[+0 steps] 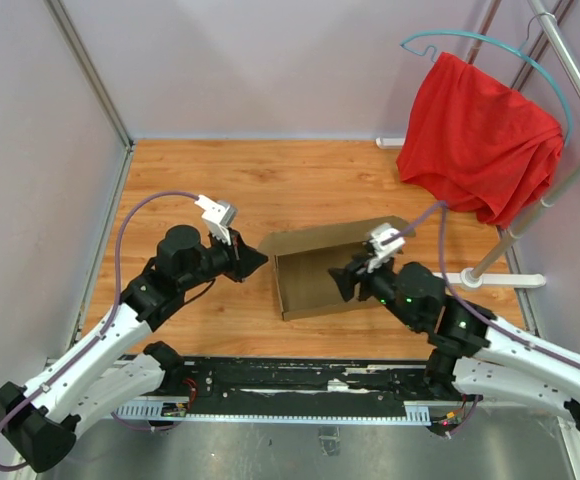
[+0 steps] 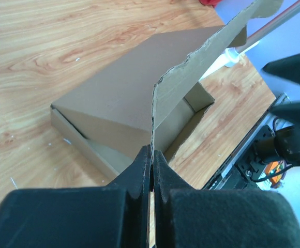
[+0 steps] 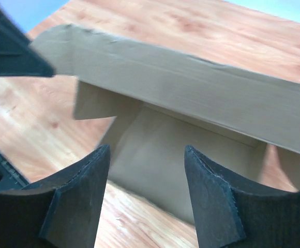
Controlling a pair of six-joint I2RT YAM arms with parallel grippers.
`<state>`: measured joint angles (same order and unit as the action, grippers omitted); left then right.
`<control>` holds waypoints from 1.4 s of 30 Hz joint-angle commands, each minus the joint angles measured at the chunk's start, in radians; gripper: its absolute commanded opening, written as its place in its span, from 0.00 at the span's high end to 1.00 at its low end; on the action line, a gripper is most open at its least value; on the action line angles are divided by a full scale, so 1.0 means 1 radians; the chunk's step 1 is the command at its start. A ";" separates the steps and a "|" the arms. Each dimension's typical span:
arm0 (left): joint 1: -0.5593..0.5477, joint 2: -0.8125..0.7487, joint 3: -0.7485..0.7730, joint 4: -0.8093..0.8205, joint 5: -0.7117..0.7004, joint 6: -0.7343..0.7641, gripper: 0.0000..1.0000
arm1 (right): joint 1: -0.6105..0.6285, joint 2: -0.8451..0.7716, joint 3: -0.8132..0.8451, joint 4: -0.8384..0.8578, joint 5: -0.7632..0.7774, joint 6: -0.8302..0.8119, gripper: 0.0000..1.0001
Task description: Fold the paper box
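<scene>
The paper box lies on the worktop, half-formed, with its walls up and the tray open. My left hand is at the box's left end, clenched on the edge of a raised flap. My right hand hangs over the box's right side, fingers apart, grasping nothing. I judge we're mid-fold. Next, the right hand should brace the tray wall while the left swings its flap inward, gently enough not to tear it.

The wood-grain table carries the paper box, a shallow brown cardboard tray resting near its middle, slightly toward the right edge. By that edge lie white bars, apparently a stand's feet.
</scene>
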<state>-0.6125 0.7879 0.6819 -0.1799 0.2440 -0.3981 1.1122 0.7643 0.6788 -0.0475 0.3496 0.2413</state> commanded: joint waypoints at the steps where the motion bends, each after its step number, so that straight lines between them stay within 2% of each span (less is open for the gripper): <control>1: -0.009 -0.032 -0.005 -0.036 -0.016 -0.010 1.00 | 0.011 -0.141 -0.006 -0.253 0.301 0.008 0.39; 7: -0.009 -0.036 0.039 -0.043 -0.087 -0.019 1.00 | 0.000 -0.089 0.013 -0.372 0.478 0.032 0.37; 12: -0.009 0.007 0.122 -0.074 -0.136 -0.026 1.00 | -0.102 0.007 0.038 -0.470 0.547 0.118 0.27; 15: -0.009 0.030 0.162 -0.079 -0.161 -0.028 1.00 | -0.232 0.000 0.022 -0.426 0.432 0.057 0.26; 18: -0.009 0.064 0.198 -0.083 -0.180 -0.028 1.00 | -0.362 -0.036 0.007 -0.339 0.209 -0.042 0.27; 22: -0.009 0.113 0.238 -0.093 -0.179 -0.013 1.00 | -0.469 -0.049 0.030 -0.283 0.006 -0.115 0.28; 24: -0.009 0.127 0.245 -0.098 -0.169 -0.008 1.00 | -0.514 -0.031 0.059 -0.272 -0.067 -0.123 0.25; 28: -0.009 0.116 0.228 -0.095 -0.160 -0.006 1.00 | -0.562 0.026 0.087 -0.214 -0.155 -0.134 0.20; 36: -0.009 0.078 0.184 -0.092 -0.173 -0.005 1.00 | -0.712 0.197 0.129 -0.163 -0.206 -0.105 0.20; 42: -0.009 0.097 0.201 -0.095 -0.177 0.011 1.00 | -0.748 0.254 0.155 -0.096 -0.297 -0.144 0.20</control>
<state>-0.6140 0.8822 0.8730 -0.2863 0.0711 -0.4110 0.3862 0.9886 0.7765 -0.2127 0.1345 0.1299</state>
